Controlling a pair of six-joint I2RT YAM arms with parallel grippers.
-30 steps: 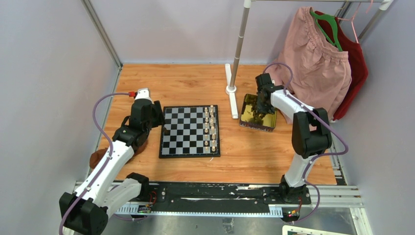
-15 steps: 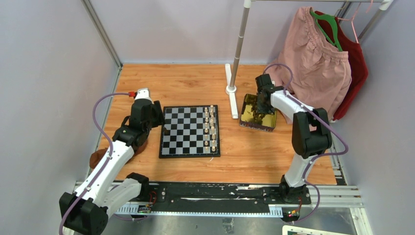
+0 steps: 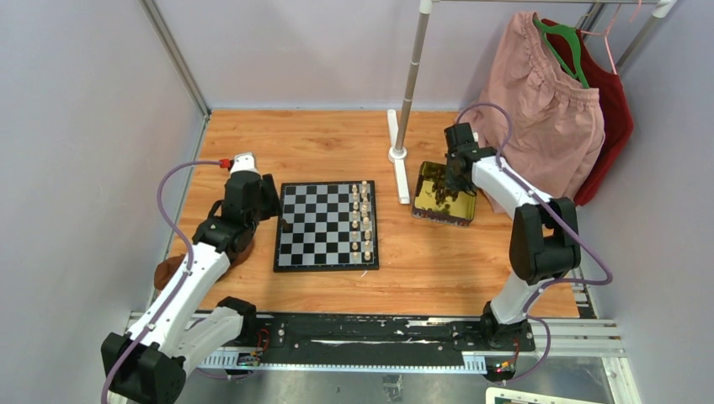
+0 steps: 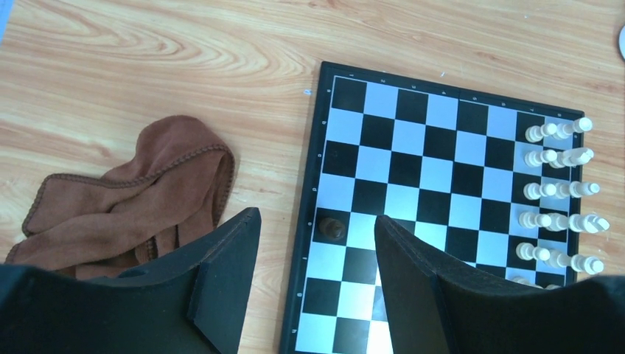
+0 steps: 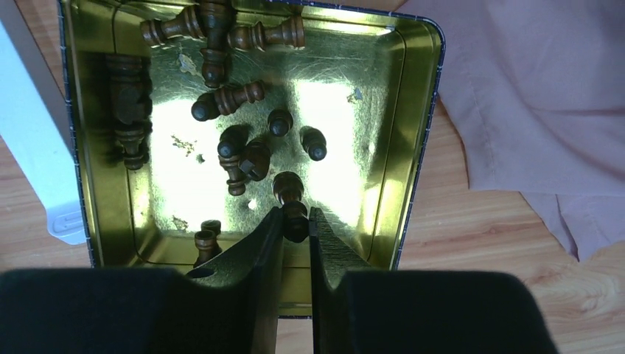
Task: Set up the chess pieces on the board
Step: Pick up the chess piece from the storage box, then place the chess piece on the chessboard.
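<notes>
The board [image 3: 324, 225] lies at mid-table. Cream chess pieces [image 3: 360, 220] fill its two right-hand columns, also visible at the right in the left wrist view [image 4: 560, 192]. One dark piece [image 4: 332, 227] stands on a square at the board's [image 4: 427, 162] left edge. My left gripper [image 4: 315, 220] hangs open just above it, holding nothing. Several dark pieces [image 5: 236, 147] lie loose in the gold tray [image 5: 420, 147]. My right gripper [image 5: 296, 217] is inside the tray [image 3: 438, 216], shut on one dark piece [image 5: 291, 198].
A brown cloth [image 4: 125, 199] lies crumpled on the wood left of the board. A white rack pole and its foot [image 3: 400, 168] stand between board and tray. Pink and red garments [image 3: 547, 109] hang behind the right arm. Grey walls enclose the table.
My right gripper has closed on a dark piece in the tray, and its arm has shifted slightly to the right. The left arm has not moved.
</notes>
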